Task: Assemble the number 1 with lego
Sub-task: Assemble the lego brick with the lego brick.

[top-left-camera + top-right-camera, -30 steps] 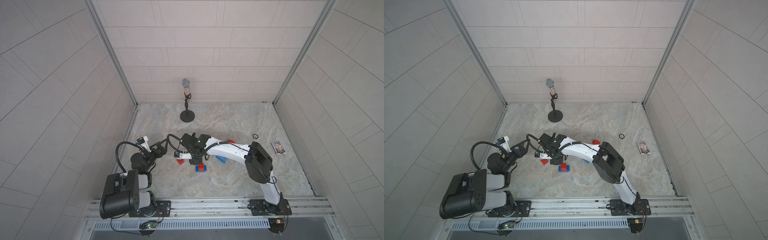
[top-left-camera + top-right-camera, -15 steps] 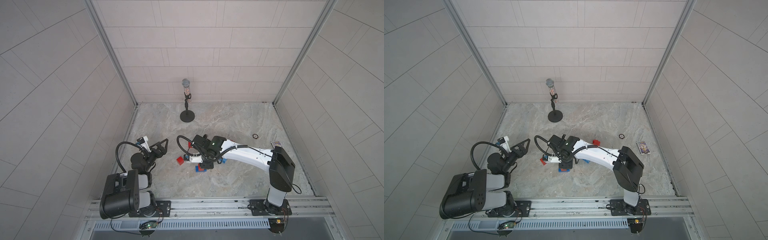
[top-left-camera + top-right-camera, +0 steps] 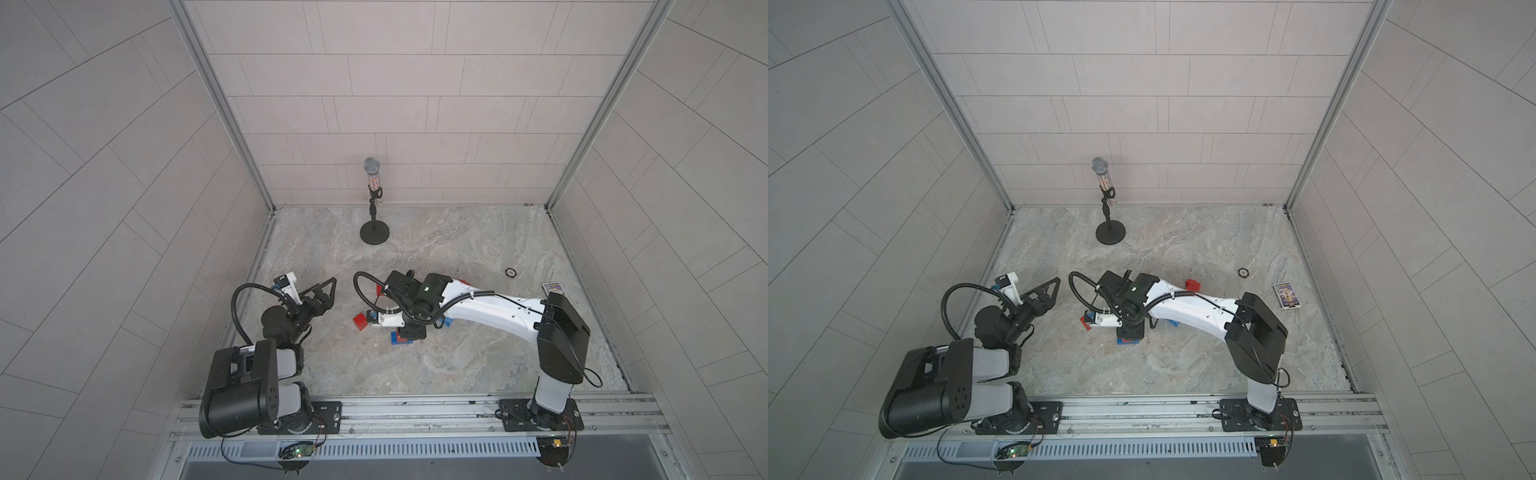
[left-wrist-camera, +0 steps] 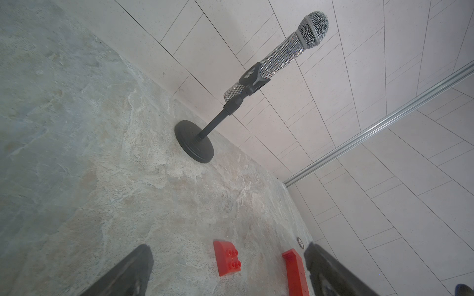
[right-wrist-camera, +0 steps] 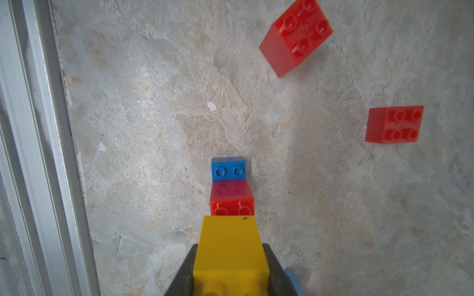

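Though unseen from above, yellow brick point(image 5: 229, 253) sits in right end effector point(image 5: 230, 258) | left end effector point(image 4: 228, 246) wide

Your worktop point(image 3: 457, 257) is a mottled grey, stone-look slab, closed in by pale tiled walls on three sides. Near the back wall a microphone stand point(image 3: 374, 232) stands upright on its round black base. Toward the right wall you have a small dark ring point(image 3: 510, 272) and, near it, a printed card box point(image 3: 552, 287) lying flat. Mid-slab the bricks are scattered: a red brick point(image 3: 360, 321), a second red brick point(image 3: 1193, 285) further back, a partly hidden light blue brick point(image 3: 448, 322), and a dark blue brick point(image 5: 229, 172), studs up.
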